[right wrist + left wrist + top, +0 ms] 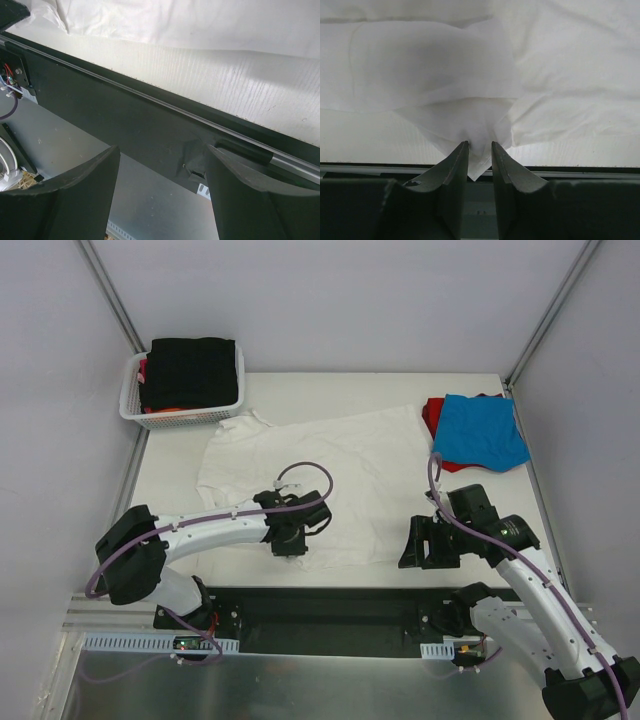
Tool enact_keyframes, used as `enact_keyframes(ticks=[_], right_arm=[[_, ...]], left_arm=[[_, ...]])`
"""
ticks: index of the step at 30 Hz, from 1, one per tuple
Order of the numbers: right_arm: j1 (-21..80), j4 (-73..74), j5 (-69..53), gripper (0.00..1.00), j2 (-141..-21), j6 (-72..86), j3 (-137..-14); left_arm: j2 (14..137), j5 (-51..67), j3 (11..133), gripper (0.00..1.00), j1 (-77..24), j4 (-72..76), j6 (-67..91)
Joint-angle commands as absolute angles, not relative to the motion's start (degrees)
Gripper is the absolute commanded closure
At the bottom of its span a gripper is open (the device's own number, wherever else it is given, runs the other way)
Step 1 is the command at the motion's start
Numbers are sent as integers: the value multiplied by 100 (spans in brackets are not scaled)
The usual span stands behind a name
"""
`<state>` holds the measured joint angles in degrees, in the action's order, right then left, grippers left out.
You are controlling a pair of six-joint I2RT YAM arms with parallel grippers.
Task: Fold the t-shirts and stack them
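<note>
1. the big white t-shirt (335, 465) lies spread over the middle of the worktop (300, 388). its collar end is toward the far left and its hem is toward the right. it is mostly flat, with soft creases.
2. the left pincer (290, 540) sits at the shirt's near edge, left of centre. in the left wrist view the left pincer (480, 145) is about to close on a bunched point of the white t-shirt (470, 75). the cloth is drawn into a little tent that narrows down between the two dark fingers (454, 165), which stand close together with fabric filling the gap.
3. the right pincer (425, 545) is off the shirt's near right corner and not touching it. from its own camera the right pincer (161, 148) is spread wide with nothing between the fingers. below it is the dark strip (150, 125) along the front of the worktop (225, 75), and the white shirt's edge shows only at the top of that view.
4. at the far right corner a bright blue t-shirt (485, 430) lies folded on top of a red t-shirt (432, 415). the red one peeks out on the left side and under the near edge.
5. at the far left corner the white lattice basket (133, 405) holds a folded black t-shirt (190, 370) on top. slivers of red and orange cloth show beneath it, but i can't tell what those pieces are.
</note>
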<state>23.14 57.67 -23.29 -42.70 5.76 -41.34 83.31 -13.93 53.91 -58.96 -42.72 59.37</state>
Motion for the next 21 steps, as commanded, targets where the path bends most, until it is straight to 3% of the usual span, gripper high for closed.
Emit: enact_keyframes(ticks=[1,6,10,21], right_arm=[[2329,5739,-2320,29,-4245,685,-4166],[2329,5739,-2303,29,-4236,703,-4184],[2329,5774,-2285,29,-4201,738,-4184],[2320,5827,-2250,29,-4113,817,-4184]], left_arm=[[8288,-1406,5405,75,-5985,-4377,6082],[8236,-1459,5397,75,-5994,-4377,6020],[8270,-1450,5379,99,-5985,-4386,6021],[8086,-1931,5905,100,-5977,-4823,5933]])
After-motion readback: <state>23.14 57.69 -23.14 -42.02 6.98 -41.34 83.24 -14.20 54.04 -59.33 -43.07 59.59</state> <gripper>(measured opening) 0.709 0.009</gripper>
